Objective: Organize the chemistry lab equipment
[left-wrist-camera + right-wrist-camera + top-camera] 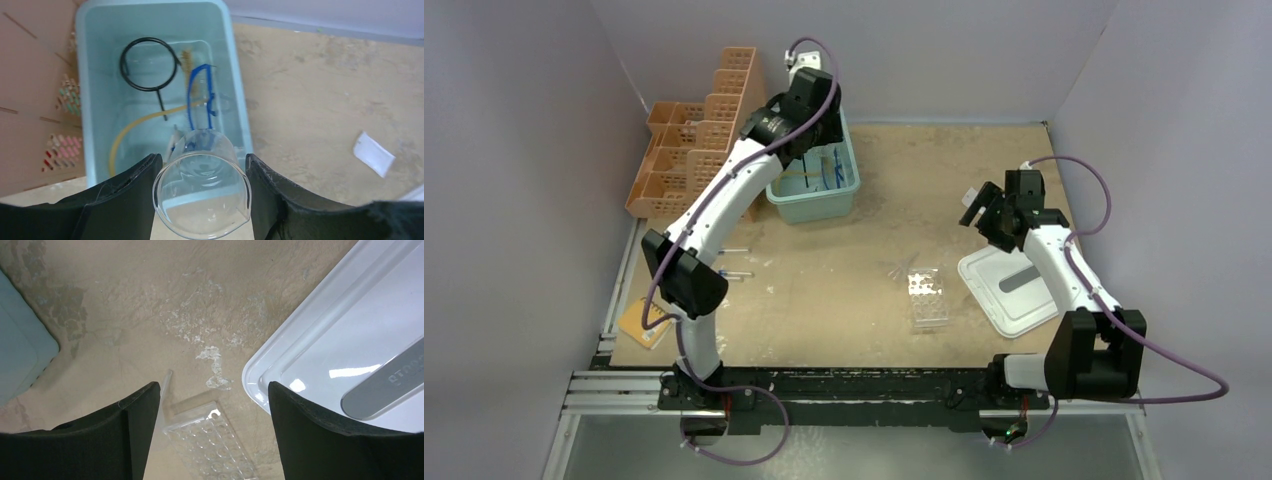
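Left end effector (201, 170) is clamped on the glass beaker (200, 205), fingers against its side walls, over the near end of the teal bin (85, 100). Thin, slick, brittle glass: squeeze lightly, mid-body. Right end effector (212, 390) is open and empty above the clear tube rack (215, 445).

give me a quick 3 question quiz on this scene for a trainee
1. True or false: the right pincer is open and empty.
2. Fill in: the left pincer grips a glass ____ above the light blue bin.
3. Which lies inside that bin? A. black wire ring B. clear tube rack C. white lid
Key: 1 true; 2 beaker; 3 A.
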